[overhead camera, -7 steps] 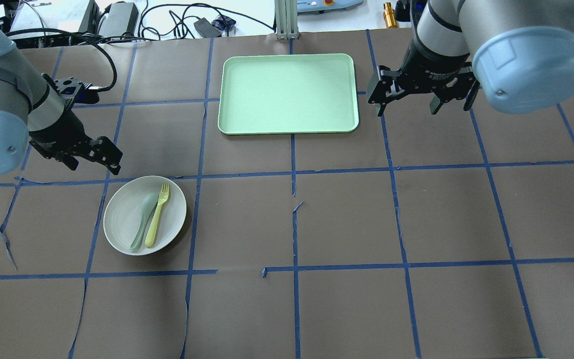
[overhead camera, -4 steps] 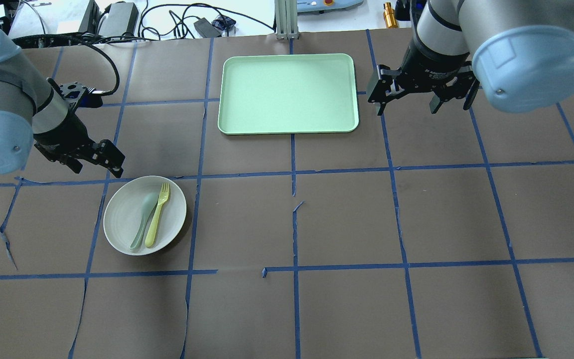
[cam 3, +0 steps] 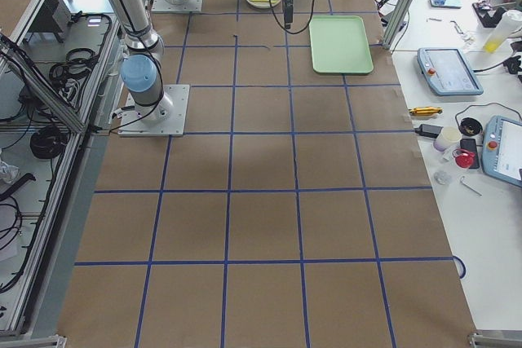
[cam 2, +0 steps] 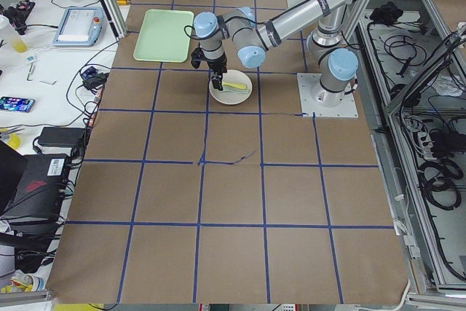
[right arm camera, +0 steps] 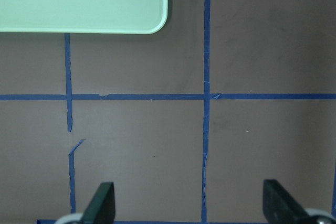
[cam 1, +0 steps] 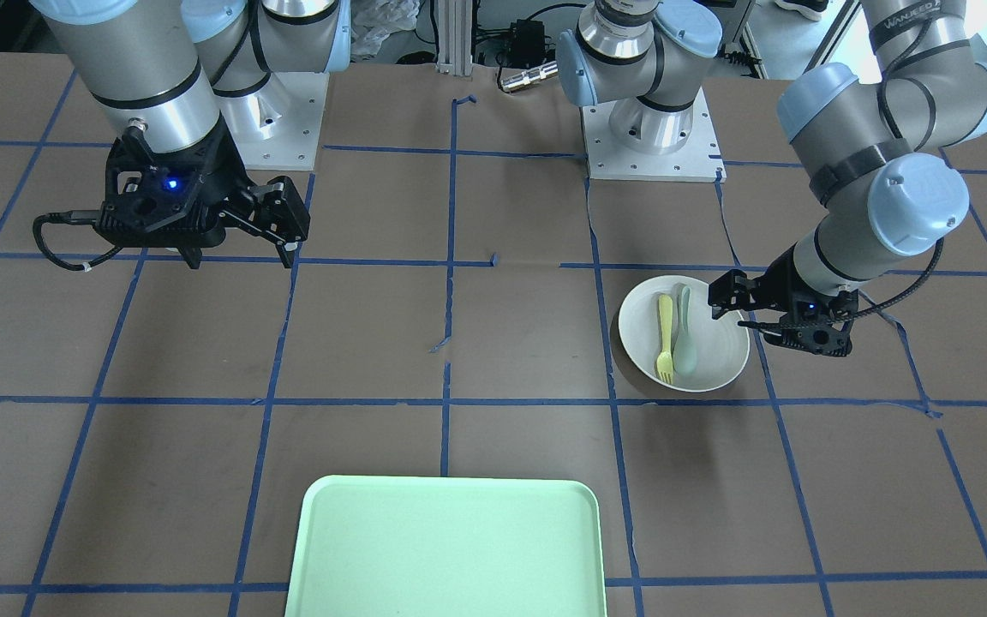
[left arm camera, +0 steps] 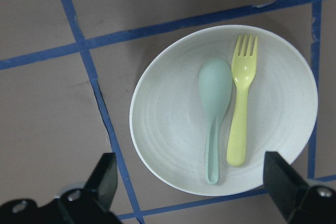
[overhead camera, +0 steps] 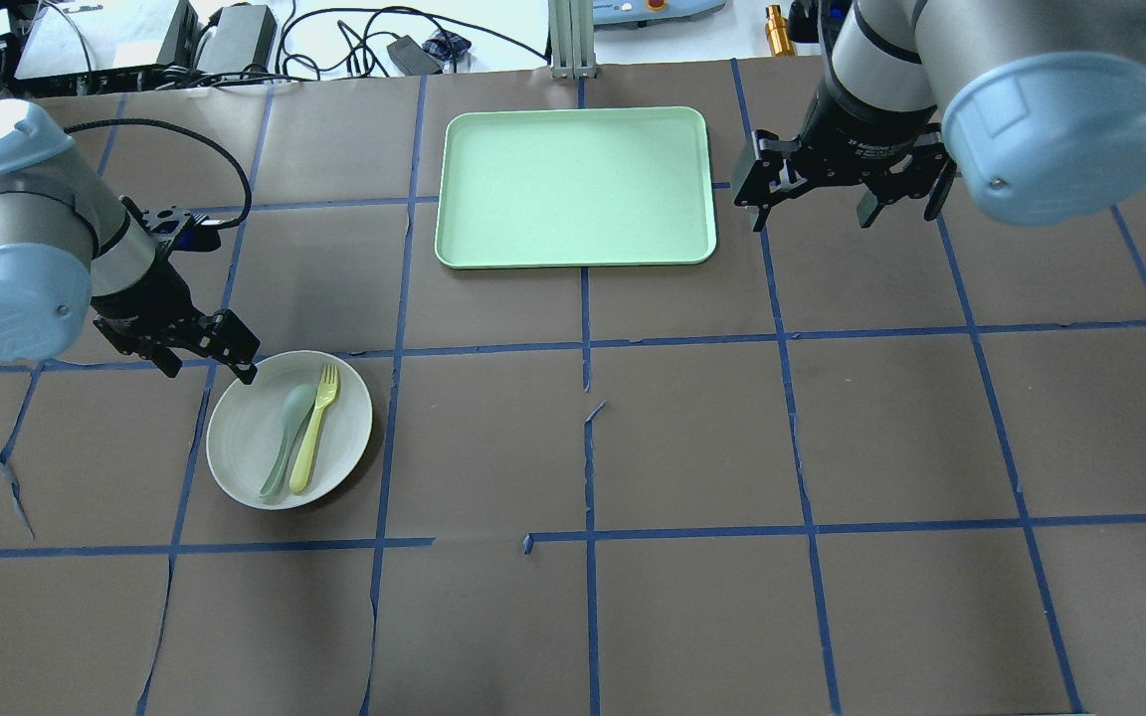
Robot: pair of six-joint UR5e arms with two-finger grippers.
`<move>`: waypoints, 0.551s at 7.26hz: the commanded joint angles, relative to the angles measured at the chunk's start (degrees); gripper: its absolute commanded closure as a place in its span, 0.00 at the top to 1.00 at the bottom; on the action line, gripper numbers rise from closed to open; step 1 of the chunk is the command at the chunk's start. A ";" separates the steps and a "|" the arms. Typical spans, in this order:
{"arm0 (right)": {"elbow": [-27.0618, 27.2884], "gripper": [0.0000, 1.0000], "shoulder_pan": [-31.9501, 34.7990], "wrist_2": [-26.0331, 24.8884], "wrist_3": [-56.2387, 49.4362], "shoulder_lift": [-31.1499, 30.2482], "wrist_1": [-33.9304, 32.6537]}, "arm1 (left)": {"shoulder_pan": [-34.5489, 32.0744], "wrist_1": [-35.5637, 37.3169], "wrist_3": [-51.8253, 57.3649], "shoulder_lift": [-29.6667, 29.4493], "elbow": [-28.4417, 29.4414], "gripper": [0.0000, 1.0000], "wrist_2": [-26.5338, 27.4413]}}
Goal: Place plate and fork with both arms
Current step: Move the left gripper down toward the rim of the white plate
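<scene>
The off-white plate lies on the left of the table, with the pale-yellow fork on it beside a grey-green spoon. My left gripper is open and empty, low over the plate's far-left rim. In the left wrist view its fingers stand either side of the plate, with the fork right of the spoon. In the front-facing view the left gripper is at the plate's edge. My right gripper is open and empty, above the table right of the tray.
A mint-green tray lies at the far middle of the table; its corner shows in the right wrist view. Blue tape lines grid the brown table cover. Cables and devices sit beyond the far edge.
My left gripper has moved toward the plate and lower, from beyond its far-left side to its rim. The right arm has hardly moved.
</scene>
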 commanded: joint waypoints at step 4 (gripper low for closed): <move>-0.03 1.00 0.00 0.00 0.06 -0.04 -0.02 | 8.03 18.08 -3.12 -0.32 -12.25 1.00 -2.09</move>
